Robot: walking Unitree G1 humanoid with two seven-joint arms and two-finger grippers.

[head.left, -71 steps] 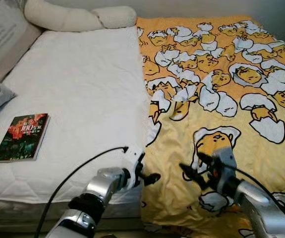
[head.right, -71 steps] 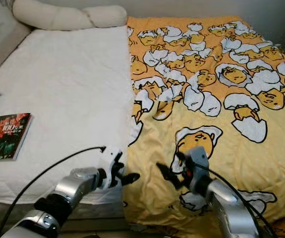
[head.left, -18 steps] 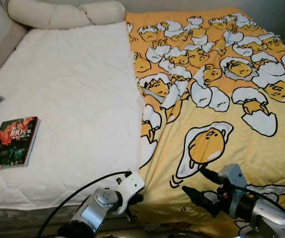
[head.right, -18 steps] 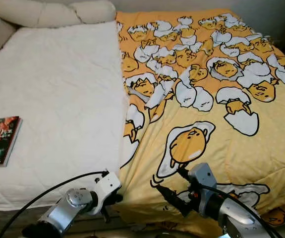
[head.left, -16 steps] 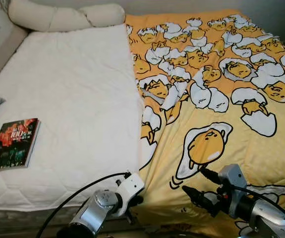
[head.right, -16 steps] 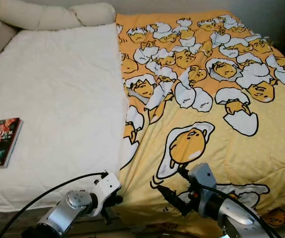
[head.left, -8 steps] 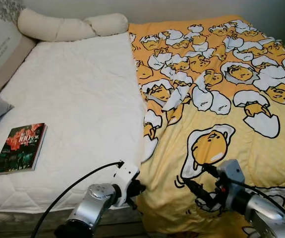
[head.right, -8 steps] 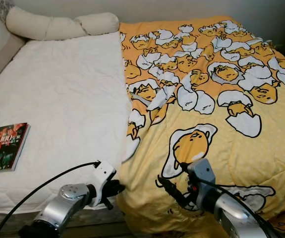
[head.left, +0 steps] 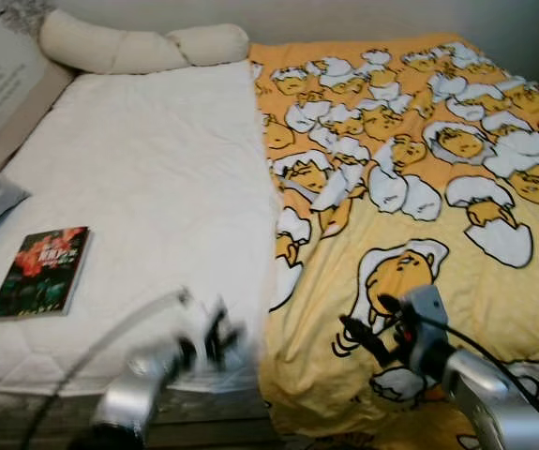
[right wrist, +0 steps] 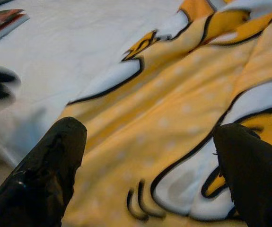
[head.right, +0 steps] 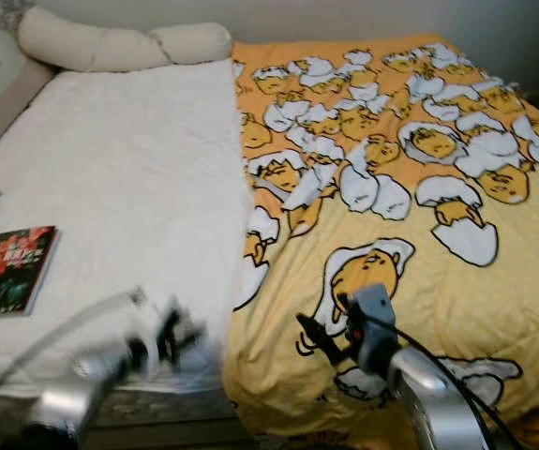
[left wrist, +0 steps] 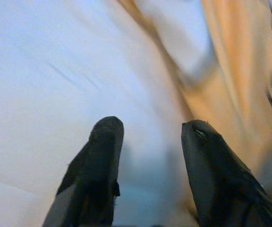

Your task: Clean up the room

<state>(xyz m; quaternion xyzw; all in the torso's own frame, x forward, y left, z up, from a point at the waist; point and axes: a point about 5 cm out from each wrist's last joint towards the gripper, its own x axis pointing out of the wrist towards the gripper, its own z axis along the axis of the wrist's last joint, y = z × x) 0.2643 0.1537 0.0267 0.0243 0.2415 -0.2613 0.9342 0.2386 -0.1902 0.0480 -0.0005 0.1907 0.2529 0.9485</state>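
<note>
My two open claws, the left claw (left wrist: pixel 147 163) and the right claw (right wrist: pixel 150 170), hang by the near edge (head.left: pixel 271 309) of the soft, light, floppy yellow egg-print blanket (head.left: pixel 419 187) on the white bed (head.left: pixel 147 187); I'd pinch that edge.

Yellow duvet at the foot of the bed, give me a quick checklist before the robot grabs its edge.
1. Right gripper open: ok, fingers spread in the right wrist view.
2. Right gripper over the yellow duvet near its lower left edge: ok.
3. Left gripper open: ok, gap shows in the left wrist view.
4. Left gripper steady: not ok, it is blurred in both eye views.
5. Duvet caught between fingers: not ok, nothing is gripped.
6. Book clear of the duvet: ok, it lies far across the white mattress.
</note>
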